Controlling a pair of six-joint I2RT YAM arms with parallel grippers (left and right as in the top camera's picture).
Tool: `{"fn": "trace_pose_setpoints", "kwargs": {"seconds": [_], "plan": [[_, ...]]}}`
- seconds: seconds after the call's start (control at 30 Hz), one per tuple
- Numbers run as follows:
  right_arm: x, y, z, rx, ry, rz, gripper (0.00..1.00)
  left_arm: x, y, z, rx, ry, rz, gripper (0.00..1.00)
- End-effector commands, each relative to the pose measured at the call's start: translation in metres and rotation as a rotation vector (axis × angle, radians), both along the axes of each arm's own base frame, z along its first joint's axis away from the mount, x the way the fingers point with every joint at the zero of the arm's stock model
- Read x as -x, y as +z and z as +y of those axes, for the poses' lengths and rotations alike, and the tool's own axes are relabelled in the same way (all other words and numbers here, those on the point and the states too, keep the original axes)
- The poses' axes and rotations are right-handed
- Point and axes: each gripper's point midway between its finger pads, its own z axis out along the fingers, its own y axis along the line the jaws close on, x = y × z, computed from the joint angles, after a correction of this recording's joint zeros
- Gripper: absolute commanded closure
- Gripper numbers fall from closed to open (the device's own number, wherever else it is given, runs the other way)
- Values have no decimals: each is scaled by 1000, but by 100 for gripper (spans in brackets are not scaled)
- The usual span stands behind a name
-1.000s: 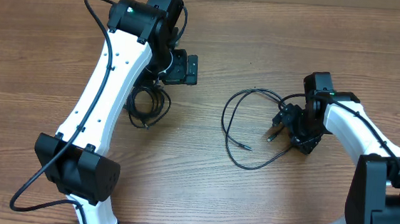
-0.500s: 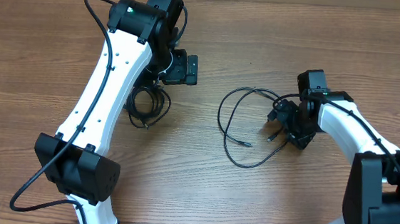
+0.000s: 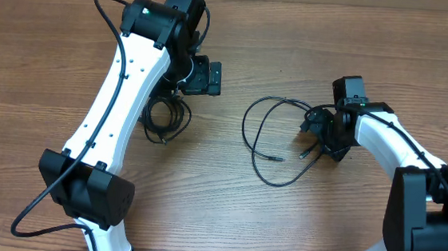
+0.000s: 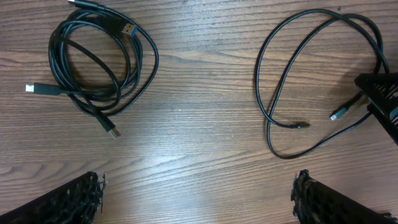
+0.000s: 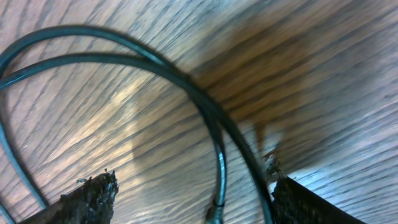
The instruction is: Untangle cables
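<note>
Progress: your two cables lie apart on desk. Coiled cable [image 3: 166, 121] below left hand [image 3: 208, 78], wide, empty. Right hand [image 3: 323, 137] wide, low astride loose cable [image 4: 260, 93]. Left for you: straighten loops.

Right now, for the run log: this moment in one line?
left gripper open | right gripper open astride loose cable | coiled cable untouched

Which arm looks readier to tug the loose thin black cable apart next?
Probably the right. The right gripper sits low with the loose thin black cable between its open fingers. The left gripper hovers higher, touching neither it nor the coiled black cable.
</note>
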Motion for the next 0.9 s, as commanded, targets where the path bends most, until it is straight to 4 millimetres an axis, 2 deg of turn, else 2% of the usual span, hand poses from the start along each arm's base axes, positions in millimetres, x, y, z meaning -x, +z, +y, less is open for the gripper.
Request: {"fn": "trace_pose_setpoints", "kwargs": {"seconds": [0.0,0.1,0.4,0.67,0.73,0.83,0.87], "plan": [[2,-10,-3,33,8,20,23,0,-5,0,-12,-12,11,0],[3,-11,0,24,15,22,32,0,-5,-1,-12,-11,9,0],[1,-14,2,27,19,17,47,1,-5,-1,-13,-13,12,0],[4,-27,1,30,17,52,50,1,-5,-1,-13,-13,14,0],[3,-27,2,30,17,49,56,1,-5,-1,-13,-13,13,0],[3,-27,0,38,15,47,75,1,-5,-1,-13,-13,14,0],[2,-27,-1,46,14,46,77,1,-5,-1,-13,-13,14,0]]}}
